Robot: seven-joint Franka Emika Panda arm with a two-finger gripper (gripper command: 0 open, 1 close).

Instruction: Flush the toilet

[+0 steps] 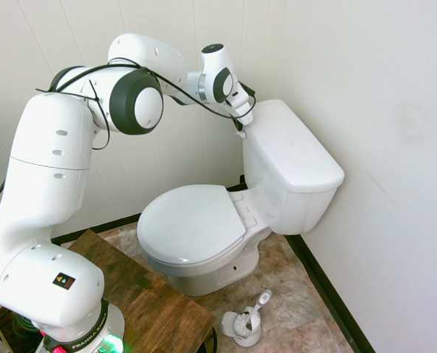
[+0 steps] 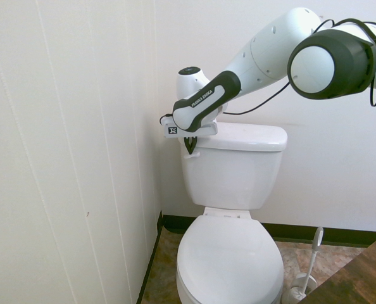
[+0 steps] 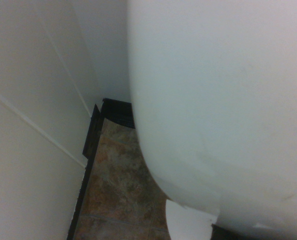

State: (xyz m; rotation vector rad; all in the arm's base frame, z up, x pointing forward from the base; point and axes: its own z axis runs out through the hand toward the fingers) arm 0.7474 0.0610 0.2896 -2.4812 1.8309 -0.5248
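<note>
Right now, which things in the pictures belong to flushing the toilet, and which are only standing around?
For the job:
- toilet, seat lid down
- its tank
- gripper, at the tank's upper corner beside the wall

Standing around:
- toilet brush in its holder on the floor
- wooden board beside the bowl

Toilet [image 1: 204, 220] glossy white; floor [image 1: 299, 294] mottled brown-grey stone pattern; baseboard [image 2: 340, 234] black; walls [image 2: 68, 158] off-white.
</note>
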